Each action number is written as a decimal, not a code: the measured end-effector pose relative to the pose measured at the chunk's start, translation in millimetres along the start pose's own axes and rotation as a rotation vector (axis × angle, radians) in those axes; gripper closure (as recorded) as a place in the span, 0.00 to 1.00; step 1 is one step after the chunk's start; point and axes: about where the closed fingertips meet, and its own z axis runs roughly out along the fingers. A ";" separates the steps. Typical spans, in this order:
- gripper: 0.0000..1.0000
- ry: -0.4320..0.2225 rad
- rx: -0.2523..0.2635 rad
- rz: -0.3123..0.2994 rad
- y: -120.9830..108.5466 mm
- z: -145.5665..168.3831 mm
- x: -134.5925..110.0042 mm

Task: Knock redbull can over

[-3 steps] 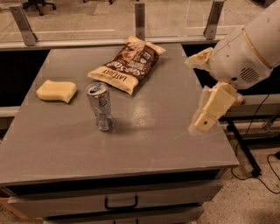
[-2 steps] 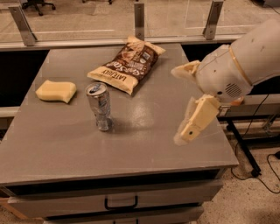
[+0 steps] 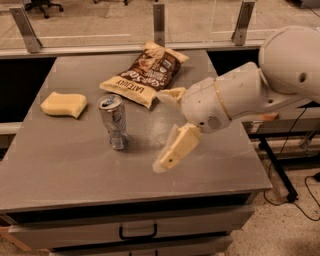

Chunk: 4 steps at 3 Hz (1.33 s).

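We see a grey, matte table (image 3: 75,170) with a drawer front below its near edge, on which a dark drawer handle (image 3: 138,233) shows. Behind the table runs a glass barrier on metal posts (image 3: 159,22), with pale flooring beyond it and the base of an office chair (image 3: 42,5) at the far upper left.

At the left of the tabletop lies a yellow sponge (image 3: 63,104), flat on the surface. Just to its right and a little nearer to us stands the redbull can (image 3: 113,121), left of the table's centre. We find it upright: its long axis runs vertically, its base rests on the table and its pull-tab top points upward. It touches neither the sponge nor the other items.

Behind and to the right of the can lies a brown chip bag (image 3: 145,75), flat, with its long side running diagonally toward the far right corner.

Further right, over the middle of the table, hangs the gripper (image 3: 161,130). Its two cream fingers (image 3: 179,146) are spread wide and hold nothing. One finger sits near the bag's near edge, the other slants down toward the near edge of the table. The gripper is beside the can but apart from it.

The white arm (image 3: 240,95) reaches in from the right edge. Below it we see speckled floor (image 3: 300,225) and a black cable (image 3: 303,130).
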 end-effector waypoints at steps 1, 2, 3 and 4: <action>0.00 -0.055 0.003 0.005 -14.5 24.0 -5.0; 0.18 -0.115 -0.010 0.022 -29.9 53.4 -11.6; 0.41 -0.135 -0.056 0.037 -36.3 80.2 -22.7; 0.65 -0.134 -0.142 0.022 -27.3 105.2 -37.0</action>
